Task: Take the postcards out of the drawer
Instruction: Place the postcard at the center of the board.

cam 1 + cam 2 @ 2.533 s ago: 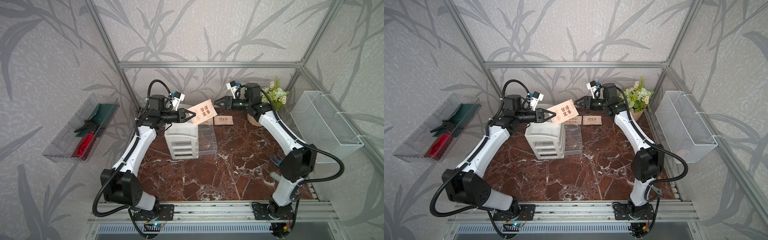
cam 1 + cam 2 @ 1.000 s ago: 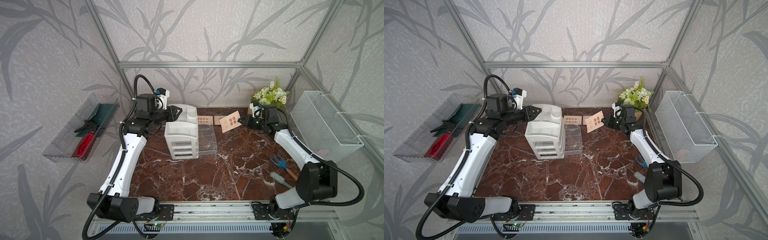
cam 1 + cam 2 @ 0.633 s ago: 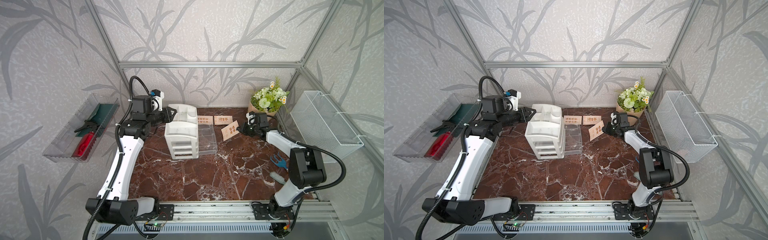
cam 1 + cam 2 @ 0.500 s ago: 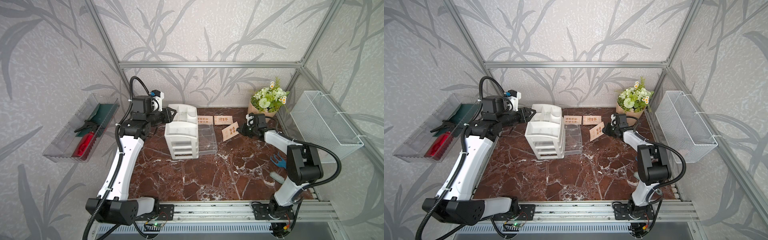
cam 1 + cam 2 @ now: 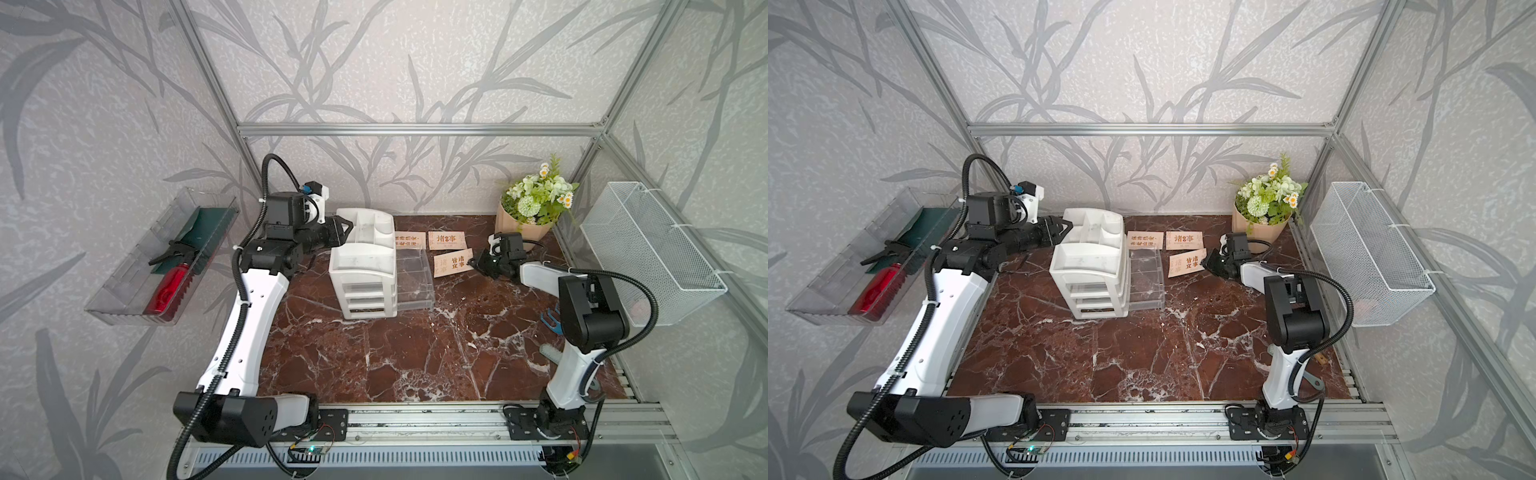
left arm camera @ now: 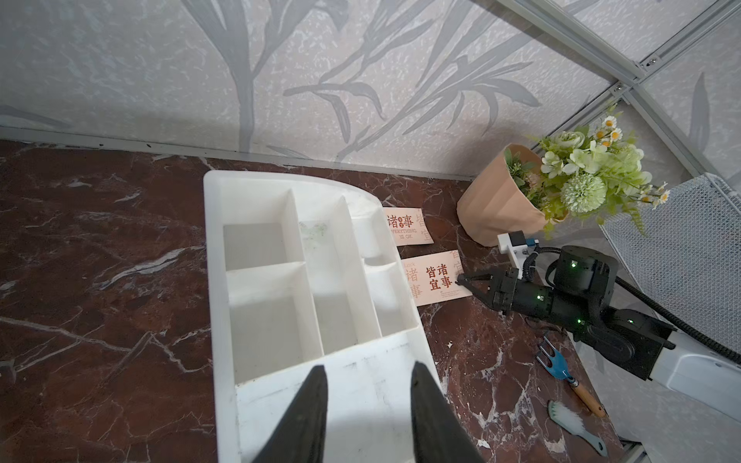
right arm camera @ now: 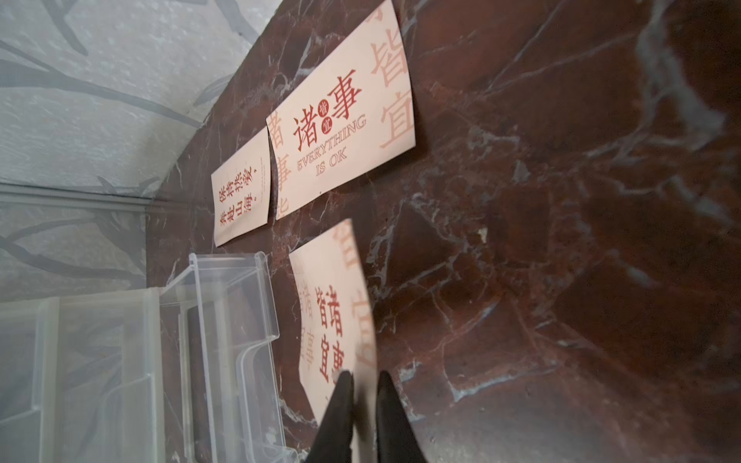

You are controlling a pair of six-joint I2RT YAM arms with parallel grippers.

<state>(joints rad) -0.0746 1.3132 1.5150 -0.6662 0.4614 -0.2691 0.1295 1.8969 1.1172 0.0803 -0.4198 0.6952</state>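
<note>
Three postcards (image 5: 446, 240) lie on the dark red marble table (image 5: 374, 353), toward its far side. They are to the right of the white organiser (image 5: 361, 266) and outside the clear drawer (image 5: 413, 278), which stands pulled out to the right from it. They are thin cream-to-peach rectangles printed with large dark and orange-red characters, with paler characters along some edges. Two lie side by side in a far row. The left one (image 7: 240, 192) carries two rows of red characters, and the right one (image 7: 341, 116) also reads "EVERYTHING IS OK". The third postcard (image 5: 1187, 262) lies just nearer than these, slightly askew, beside the drawer's far right corner.

The right gripper (image 7: 363, 375) sits low at the third postcard's right edge. Its jaws stand a narrow way apart with the card's edge between the tips. The gap is wider than the thin card, and I cannot tell whether either finger touches it. The left gripper (image 6: 367, 373) hovers at the left end of the organiser's top tray, its jaws partly open and holding nothing.
</note>
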